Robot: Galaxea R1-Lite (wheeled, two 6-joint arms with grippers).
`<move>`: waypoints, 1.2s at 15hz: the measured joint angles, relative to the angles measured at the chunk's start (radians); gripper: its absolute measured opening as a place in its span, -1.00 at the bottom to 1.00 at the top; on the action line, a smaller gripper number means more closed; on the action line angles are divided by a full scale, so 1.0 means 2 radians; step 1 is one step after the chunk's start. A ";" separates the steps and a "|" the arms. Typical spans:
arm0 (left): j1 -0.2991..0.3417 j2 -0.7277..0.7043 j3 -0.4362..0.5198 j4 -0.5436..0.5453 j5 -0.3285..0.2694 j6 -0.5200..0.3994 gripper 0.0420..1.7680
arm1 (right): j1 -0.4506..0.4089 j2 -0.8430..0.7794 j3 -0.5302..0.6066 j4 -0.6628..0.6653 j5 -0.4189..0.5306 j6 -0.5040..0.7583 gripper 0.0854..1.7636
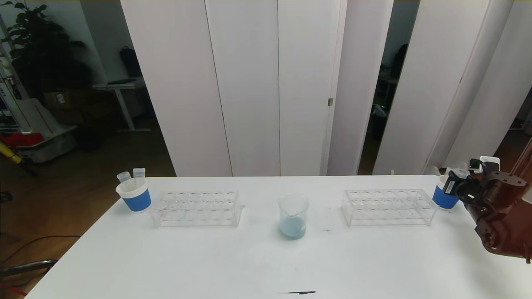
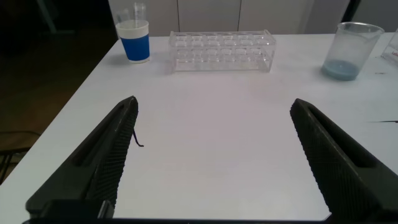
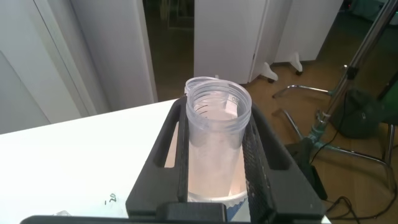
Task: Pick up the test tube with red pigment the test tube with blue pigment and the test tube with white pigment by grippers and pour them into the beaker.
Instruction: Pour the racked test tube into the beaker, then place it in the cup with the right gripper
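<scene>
The right claw (image 3: 214, 146) is clamped tight on a clear test tube (image 3: 217, 118), gripping it just below its threaded rim, mouth up and upright. The wrist camera looks at it from the side, slightly from above; the tube looks empty from here, though its bottom is hidden between the fingers. In the head view that right claw (image 1: 457, 182) sits at the far right end of the white counter (image 1: 266, 257), directly over a blue-banded paper cup (image 1: 444, 198), with the tube's top (image 1: 460, 172) poking out above the cup's rim.

Over on the left, the left claw (image 2: 214, 162) hangs with its two dark fingers (image 2: 112, 155) spread wide apart, nothing between them, above bare counter near the front-left.

Centre stage stands the beaker (image 1: 293, 216), upright, with a pale blue-grey liquid pooled in its bottom. A clear tube rack (image 1: 195, 208) lies to its left and another rack (image 1: 388, 207) to its right, each well apart from it. Just beside the left rack's far end, a second paper cup (image 1: 134, 195) holds two clear tubes (image 1: 131, 174) leaning out of its rim.
</scene>
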 joint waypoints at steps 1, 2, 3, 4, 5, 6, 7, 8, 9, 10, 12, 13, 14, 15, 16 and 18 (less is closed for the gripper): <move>0.000 0.000 0.000 0.000 0.000 0.000 0.98 | 0.000 0.001 0.000 0.000 0.000 0.000 -0.41; 0.000 0.000 0.000 0.000 0.000 0.000 0.98 | 0.000 0.002 0.000 0.000 0.001 0.000 -0.41; 0.000 0.000 0.000 0.000 0.000 0.000 0.98 | 0.000 0.003 0.000 0.000 0.001 0.000 -0.41; 0.000 0.000 0.000 0.000 0.000 0.000 0.98 | 0.000 0.003 0.000 0.000 0.001 0.000 -0.41; 0.000 0.000 0.000 0.000 0.000 0.000 0.98 | 0.000 0.004 0.000 0.000 0.001 0.000 -0.41; 0.000 0.000 0.000 0.000 0.000 0.000 0.98 | 0.000 0.004 0.000 0.000 0.001 0.000 -0.41; 0.000 0.000 0.000 0.000 0.000 0.000 0.98 | 0.000 0.004 0.000 0.000 0.001 0.000 -0.41; 0.000 0.000 0.000 0.000 0.000 0.000 0.98 | 0.000 0.004 0.000 0.000 0.001 0.000 -0.41; 0.000 0.000 0.000 0.000 0.000 0.000 0.98 | 0.000 0.004 0.000 0.000 0.001 0.000 -0.41; 0.000 0.000 0.000 0.000 0.000 0.000 0.98 | 0.000 0.004 0.000 0.000 0.002 0.000 -0.41; 0.000 0.000 0.000 0.000 0.000 0.000 0.98 | 0.000 0.004 -0.001 0.000 0.002 0.000 -0.41; 0.000 0.000 0.000 0.000 0.000 0.000 0.98 | 0.000 0.004 -0.001 0.000 0.002 0.000 -0.41; 0.000 0.000 0.000 0.000 0.000 0.000 0.98 | 0.000 0.004 -0.002 0.000 0.002 0.000 -0.35; 0.000 0.000 0.000 0.000 0.000 0.000 0.98 | 0.000 0.003 -0.002 0.000 0.003 0.000 -0.13; 0.000 0.000 0.000 0.000 0.000 0.000 0.98 | 0.000 0.003 -0.002 0.000 0.003 0.000 0.26; 0.000 0.000 0.000 0.000 0.000 0.000 0.98 | -0.001 0.003 -0.001 0.000 0.001 0.000 0.93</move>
